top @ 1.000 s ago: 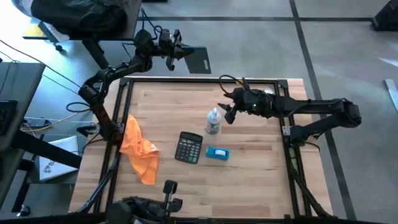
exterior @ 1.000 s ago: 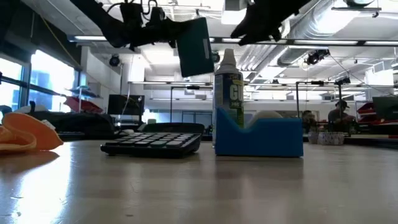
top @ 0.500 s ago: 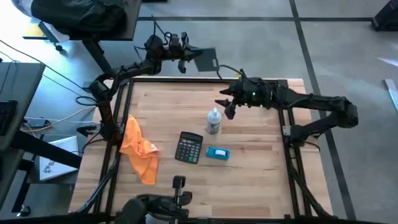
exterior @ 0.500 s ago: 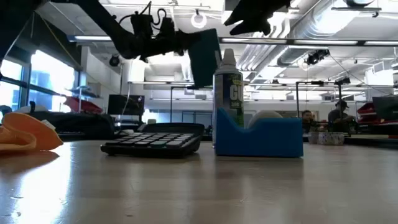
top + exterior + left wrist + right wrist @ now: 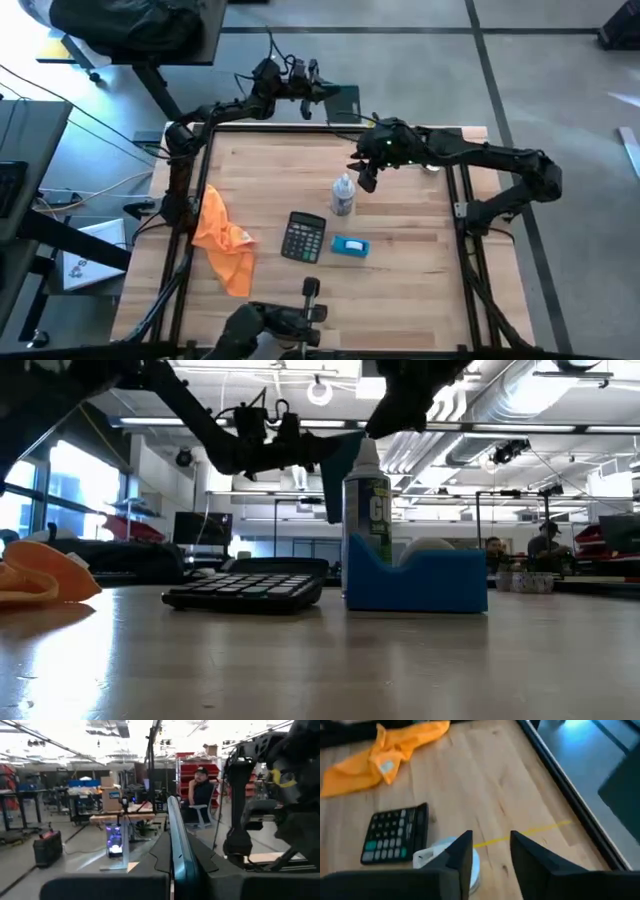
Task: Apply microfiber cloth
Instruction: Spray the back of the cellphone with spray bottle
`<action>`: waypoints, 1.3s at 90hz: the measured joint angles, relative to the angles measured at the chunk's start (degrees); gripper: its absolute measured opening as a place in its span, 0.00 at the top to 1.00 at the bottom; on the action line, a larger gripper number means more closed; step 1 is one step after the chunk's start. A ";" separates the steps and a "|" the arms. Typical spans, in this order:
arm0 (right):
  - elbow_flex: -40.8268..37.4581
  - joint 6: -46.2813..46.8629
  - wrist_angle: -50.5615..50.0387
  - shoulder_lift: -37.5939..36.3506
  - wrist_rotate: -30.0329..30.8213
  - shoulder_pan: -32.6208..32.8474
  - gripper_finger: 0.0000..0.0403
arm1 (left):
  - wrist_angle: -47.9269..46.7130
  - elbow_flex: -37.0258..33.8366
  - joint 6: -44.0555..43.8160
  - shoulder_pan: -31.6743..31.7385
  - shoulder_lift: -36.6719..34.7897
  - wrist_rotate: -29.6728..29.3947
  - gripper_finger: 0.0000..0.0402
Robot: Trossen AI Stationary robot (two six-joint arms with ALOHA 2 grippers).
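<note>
R gripper (image 5: 362, 172) hovers just above bottle (image 5: 343, 194), fingers apart w/ nothing between. L gripper (image 5: 325, 96) beyond table's (image 5: 400, 280) far edge, clamped on teal slab (image 5: 343, 103) (edge-on in wrist view). Orange cloth (image 5: 222, 241) lies crumpled well left of bottle, past calculator (image 5: 304, 238).

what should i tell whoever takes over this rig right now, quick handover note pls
Left gripper: shut on the teal slab, held in the air past the table's far edge.
Right gripper: open, empty, hovering just above the spray bottle.
Microfiber cloth: crumpled at the table's left side, untouched.
Calculator and blue box sit mid-table.
Done: slab picked up.
Left: the cloth has not been picked up or applied.
</note>
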 joint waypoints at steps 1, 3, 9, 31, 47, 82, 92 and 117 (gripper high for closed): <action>0.28 -0.36 -0.31 0.20 0.00 0.00 0.80 | 0.04 0.01 0.12 -0.06 0.01 -0.01 1.00; 0.78 -0.80 -0.64 0.48 -0.08 0.00 0.82 | 0.17 0.02 0.28 -0.11 0.02 0.11 1.00; 2.26 -2.53 -1.00 1.34 -0.30 -0.02 0.88 | 0.29 0.09 0.26 -0.22 0.02 0.16 1.00; 4.06 -5.16 -3.62 3.08 -2.36 -0.02 0.99 | -2.95 0.09 3.29 -0.28 0.13 0.70 1.00; 4.47 -1.78 -3.84 2.59 -2.34 0.04 1.00 | -3.68 0.09 5.87 -0.24 0.28 -0.13 1.00; 4.42 10.28 -4.39 2.59 -2.30 1.79 1.00 | -8.85 0.04 14.04 -0.02 0.33 -0.76 1.00; 4.42 11.85 -4.46 2.59 -0.26 2.05 1.00 | -9.14 0.04 13.00 -0.03 0.33 0.20 1.00; 4.34 14.36 -4.90 2.59 0.08 2.23 1.00 | -10.84 0.02 13.40 -0.04 0.33 0.09 1.00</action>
